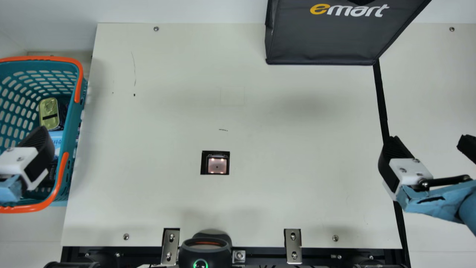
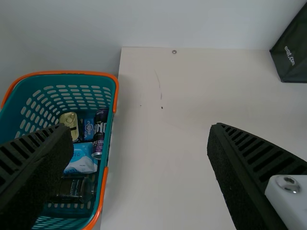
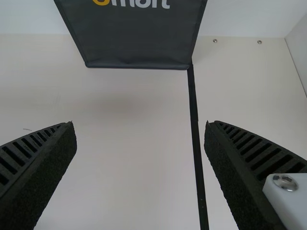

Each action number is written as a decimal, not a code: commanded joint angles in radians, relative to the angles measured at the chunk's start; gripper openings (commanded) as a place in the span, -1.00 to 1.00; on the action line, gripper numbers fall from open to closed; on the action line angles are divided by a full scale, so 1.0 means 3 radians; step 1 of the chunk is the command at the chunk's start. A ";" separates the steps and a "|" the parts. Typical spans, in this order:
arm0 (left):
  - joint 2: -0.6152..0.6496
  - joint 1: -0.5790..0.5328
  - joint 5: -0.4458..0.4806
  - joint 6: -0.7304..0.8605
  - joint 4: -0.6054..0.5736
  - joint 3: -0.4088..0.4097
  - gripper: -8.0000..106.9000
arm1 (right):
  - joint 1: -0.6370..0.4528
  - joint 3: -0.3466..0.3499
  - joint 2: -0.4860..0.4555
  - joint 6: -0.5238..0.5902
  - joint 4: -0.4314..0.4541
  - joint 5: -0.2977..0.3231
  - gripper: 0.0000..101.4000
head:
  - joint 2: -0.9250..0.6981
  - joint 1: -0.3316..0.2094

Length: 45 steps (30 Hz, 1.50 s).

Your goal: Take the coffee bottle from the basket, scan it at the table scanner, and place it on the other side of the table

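1. at the upper right of the main view, a dark bag (image 1: pixel 321 41) bears orange and white lettering on its front.
2. at the left edge, the teal basket (image 1: pixel 71 126) has orange handles; inside are a gold tin (image 1: pixel 49 113), a light-blue packet (image 2: pixel 80 162) with print, a small blue pack (image 2: pixel 88 129) and a dark can (image 2: pixel 99 132) with pale lettering.
3. also in the basket, a dark labelled bottle, apparently the coffee bottle (image 2: pixel 72 189), lies on its side beside the packet, across it from the tin.
4. at the lower left, the left gripper (image 1: pixel 39 149) covers part of the basket; its fingers are wide apart, nothing between them.
5. at the right, the right gripper (image 1: pixel 427 143) has its fingers spread, also with nothing between them.
6. near the centre, the scanner (image 1: pixel 217 165) sits in the cream worktop (image 1: pixel 167 130), its small lights lit.
7. down the right side runs a black strip (image 1: pixel 380 100); a pale wall (image 1: pixel 178 9) stands behind.
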<state>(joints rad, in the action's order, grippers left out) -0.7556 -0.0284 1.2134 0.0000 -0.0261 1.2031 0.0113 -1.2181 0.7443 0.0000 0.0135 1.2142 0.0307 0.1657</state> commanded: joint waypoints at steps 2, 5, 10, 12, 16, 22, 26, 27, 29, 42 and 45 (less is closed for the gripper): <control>0.0000 0.0000 0.0000 0.0000 0.0000 0.0000 0.71 | 0.0000 0.0000 0.0000 0.0000 0.0000 0.0000 0.87 | -0.0166 -0.0091; 0.0000 0.0000 0.0000 0.0000 0.0000 0.0000 0.71 | 0.0000 0.0000 0.0000 0.0000 0.0000 0.0000 0.87 | -0.0399 -0.0091; 0.0000 0.0000 0.0000 0.0000 0.0000 0.0000 0.71 | 0.0000 0.0000 0.0000 0.0000 0.0000 0.0000 0.87 | -0.0787 -0.0091; 0.0000 0.0000 0.0000 0.0000 0.0000 0.0000 0.71 | 0.0000 0.0000 0.0000 0.0000 0.0000 0.0000 0.87 | -0.0943 -0.0091; 0.0000 0.0000 0.0000 0.0000 0.0000 0.0000 0.71 | 0.0000 0.0000 0.0000 0.0000 0.0000 0.0000 0.87 | -0.1174 -0.0091; 0.0000 0.0000 0.0000 0.0000 0.0000 0.0000 0.71 | 0.0000 0.0000 0.0000 0.0000 0.0000 0.0000 0.87 | -0.1174 -0.0091; 0.0000 0.0000 0.0000 0.0000 0.0000 0.0000 0.71 | 0.0000 0.0000 0.0000 0.0000 0.0000 0.0000 0.87 | -0.1174 -0.0091; 0.0000 0.0000 0.0000 0.0000 0.0000 0.0000 0.71 | 0.0000 0.0000 0.0000 0.0000 0.0000 0.0000 0.87 | -0.1174 -0.0091; 0.0000 0.0000 0.0000 0.0000 0.0000 0.0000 0.71 | 0.0000 0.0000 0.0000 0.0000 0.0000 0.0000 0.87 | -0.1174 -0.0091; -0.0015 0.0071 0.0001 -0.0072 0.0015 0.0005 0.71 | 0.0000 0.0000 0.0000 0.0000 0.0000 -0.0001 0.87 | -0.1174 -0.0091; -0.0034 0.0196 0.0001 -0.0190 0.0045 0.0010 0.71 | 0.0000 0.0000 0.0000 0.0000 0.0000 -0.0001 0.87 | -0.1174 -0.0091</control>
<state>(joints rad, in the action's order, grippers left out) -0.7651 0.0133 1.2134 -0.0412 -0.0160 1.2044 0.0113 -1.2181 0.7443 0.0000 0.0135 1.2139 -0.3191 0.1657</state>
